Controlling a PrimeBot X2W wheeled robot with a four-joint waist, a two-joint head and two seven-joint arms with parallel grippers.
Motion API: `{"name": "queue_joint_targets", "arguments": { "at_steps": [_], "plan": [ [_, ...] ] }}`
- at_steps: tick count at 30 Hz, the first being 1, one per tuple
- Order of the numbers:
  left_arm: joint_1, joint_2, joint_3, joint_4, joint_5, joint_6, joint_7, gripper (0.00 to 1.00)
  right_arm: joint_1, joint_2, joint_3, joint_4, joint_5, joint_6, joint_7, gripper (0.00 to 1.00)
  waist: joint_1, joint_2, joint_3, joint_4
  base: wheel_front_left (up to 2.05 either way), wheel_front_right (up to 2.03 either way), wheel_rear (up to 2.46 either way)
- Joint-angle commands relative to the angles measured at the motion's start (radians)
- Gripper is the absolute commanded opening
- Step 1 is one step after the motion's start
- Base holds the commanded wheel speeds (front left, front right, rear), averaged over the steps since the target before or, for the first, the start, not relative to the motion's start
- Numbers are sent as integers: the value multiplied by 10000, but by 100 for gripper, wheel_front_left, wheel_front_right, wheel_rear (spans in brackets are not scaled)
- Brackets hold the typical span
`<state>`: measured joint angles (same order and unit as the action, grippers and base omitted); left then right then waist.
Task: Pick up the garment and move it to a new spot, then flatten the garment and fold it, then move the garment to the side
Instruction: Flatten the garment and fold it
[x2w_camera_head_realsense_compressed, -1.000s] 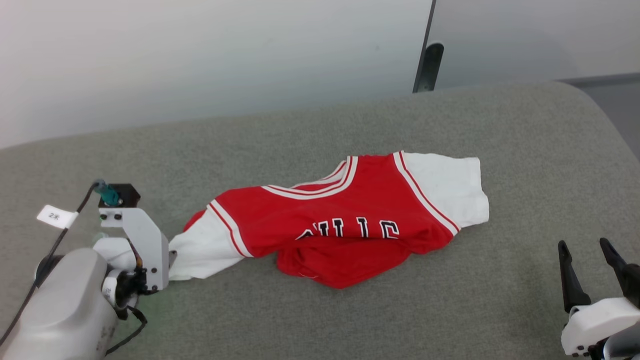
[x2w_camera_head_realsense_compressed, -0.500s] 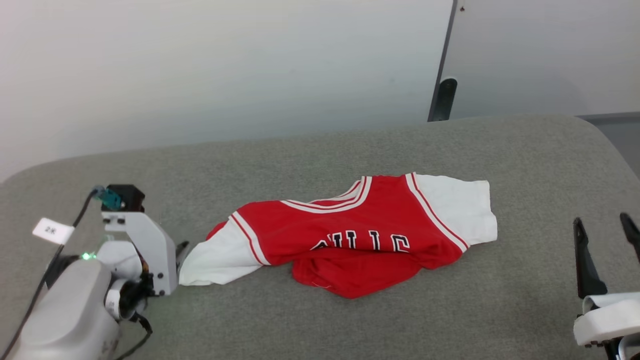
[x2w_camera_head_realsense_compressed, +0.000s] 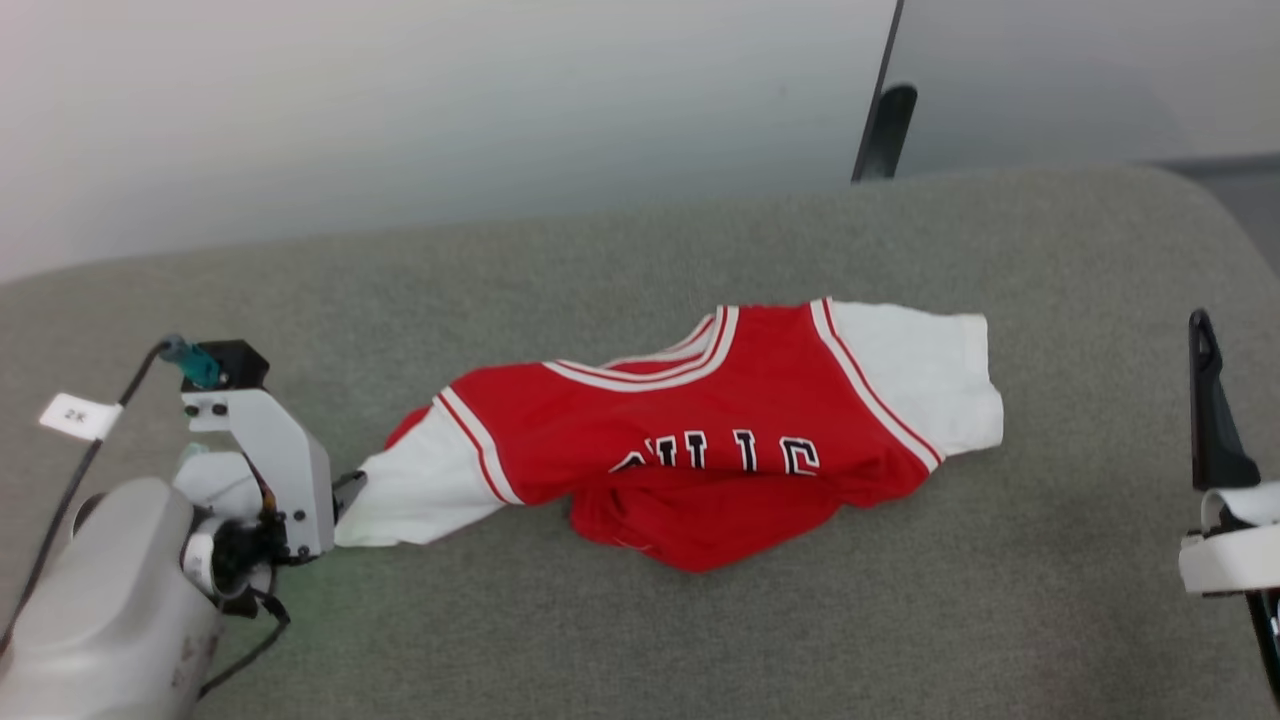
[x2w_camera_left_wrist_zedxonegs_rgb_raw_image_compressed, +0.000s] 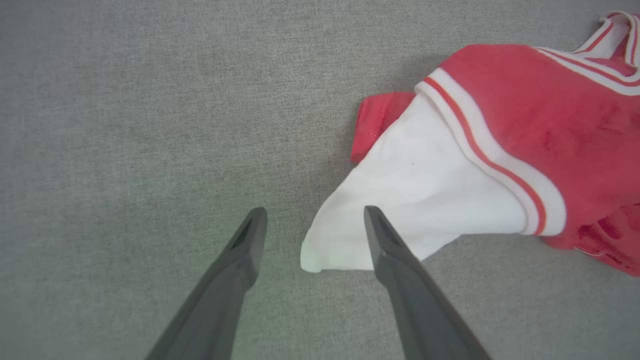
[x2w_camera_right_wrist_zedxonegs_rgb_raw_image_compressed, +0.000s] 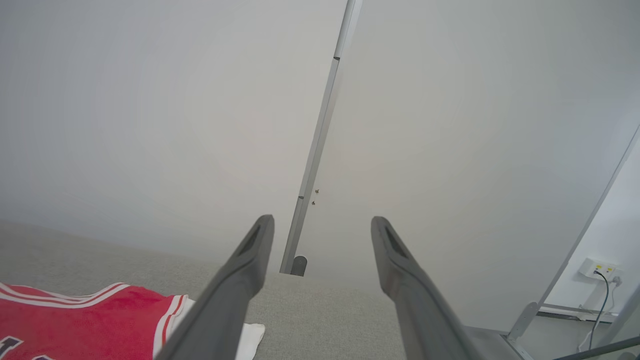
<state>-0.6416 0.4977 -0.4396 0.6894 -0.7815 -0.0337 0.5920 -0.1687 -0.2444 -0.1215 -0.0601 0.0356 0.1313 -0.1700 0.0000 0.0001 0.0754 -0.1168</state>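
Here's the garment (x2w_camera_head_realsense_compressed: 700, 450), a red jersey shirt, lying rumpled around the middle of the grey felt-topped table (x2w_camera_head_realsense_compressed: 640, 620) and not flat at all: its lower red part is folded under at 6 o'clock, swallowing half of the black lettering (x2w_camera_head_realsense_compressed: 720, 455) across the chest. One white sleeve (x2w_camera_head_realsense_compressed: 920, 375) sticks out toward 2 o'clock, the other white sleeve (x2w_camera_left_wrist_zedxonegs_rgb_raw_image_compressed: 415, 200) trails down toward 8 o'clock, with white double stripes at each seam. Down at that 8 o'clock end, the left gripper (x2w_camera_left_wrist_zedxonegs_rgb_raw_image_compressed: 313, 215) is low over the felt, jaws spread wide and grasping nothing. The very corner of the trailing sleeve sits between its two dark fingers, one finger crossing in front of the cloth's edge, though I can't tell whether it actually touches. Over at 3 o'clock, the right gripper (x2w_camera_right_wrist_zedxonegs_rgb_raw_image_compressed: 321, 222) hangs well apart from the shirt, likewise released and empty, its fingers aimed past the far table edge at the pale wall (x2w_camera_right_wrist_zedxonegs_rgb_raw_image_compressed: 150, 125), where a thin dark post (x2w_camera_right_wrist_zedxonegs_rgb_raw_image_compressed: 320, 150) runs up at 12 o'clock.
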Motion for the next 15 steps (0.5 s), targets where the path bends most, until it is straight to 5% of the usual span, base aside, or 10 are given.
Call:
{"name": "queue_joint_targets", "arguments": {
  "at_steps": [1, 11, 14, 15],
  "plan": [
    [-192, -25, 70, 178, -151, 23, 177, 100, -227, -66, 35, -82, 30, -10, 54, 100, 0, -1, 607, -185, 0, 0, 0],
    [-567, -176, -77, 969, -428, 506, 1702, 100, -751, -148, 133, -100, 39, -10, 217, 100, 0, -1, 1372, -183, 0, 0, 0],
    [-475, -303, -39, 1255, -614, 837, 2128, 76, -917, -209, 228, -62, 111, -10, 392, 100, 0, -1, 1474, -129, 0, 0, 0],
    [-448, -351, -68, 1316, -640, 874, 2306, 58, -1017, -242, 227, -65, 138, -10, 457, 100, 0, -1, 1500, -110, 0, 0, 0]
  ]
}}
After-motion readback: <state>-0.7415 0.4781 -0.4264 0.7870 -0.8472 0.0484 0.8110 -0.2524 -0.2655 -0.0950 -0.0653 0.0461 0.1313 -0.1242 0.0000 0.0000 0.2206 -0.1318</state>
